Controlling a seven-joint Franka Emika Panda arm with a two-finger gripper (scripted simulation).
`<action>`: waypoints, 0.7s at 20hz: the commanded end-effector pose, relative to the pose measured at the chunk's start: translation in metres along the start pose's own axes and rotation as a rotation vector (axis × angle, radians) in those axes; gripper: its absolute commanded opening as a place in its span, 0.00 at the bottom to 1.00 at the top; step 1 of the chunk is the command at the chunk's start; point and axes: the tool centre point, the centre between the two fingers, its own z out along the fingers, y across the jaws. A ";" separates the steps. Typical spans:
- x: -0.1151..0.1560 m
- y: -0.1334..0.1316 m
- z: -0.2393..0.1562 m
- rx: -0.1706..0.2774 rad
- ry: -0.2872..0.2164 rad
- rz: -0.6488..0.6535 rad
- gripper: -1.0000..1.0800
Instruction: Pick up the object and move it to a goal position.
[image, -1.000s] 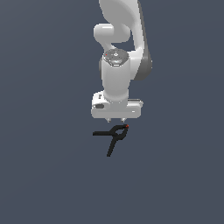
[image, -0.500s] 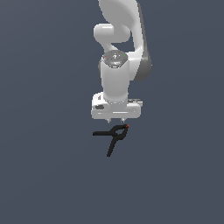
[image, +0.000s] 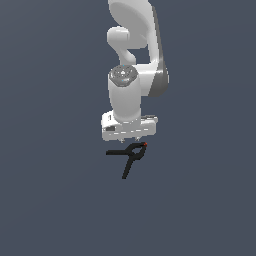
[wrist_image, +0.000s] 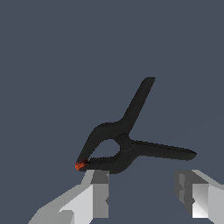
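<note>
The object is a small black spring clamp with two splayed handles and a tiny red tip, lying flat on the dark grey floor. My gripper hangs just above it, pointing straight down from the white arm. In the wrist view the object lies just beyond my gripper, whose two grey fingers stand wide apart and open. One finger is close to the red tip, and nothing is held between them.
The white arm rises above the gripper toward the top of the exterior view. Only plain dark grey floor surrounds the clamp.
The gripper has come down a little toward the clamp. The clamp has not moved.
</note>
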 end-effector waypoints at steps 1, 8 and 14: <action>-0.001 0.004 0.005 0.015 -0.011 -0.038 0.62; -0.004 0.017 0.021 0.070 -0.040 -0.160 0.62; -0.007 0.027 0.035 0.124 -0.055 -0.264 0.62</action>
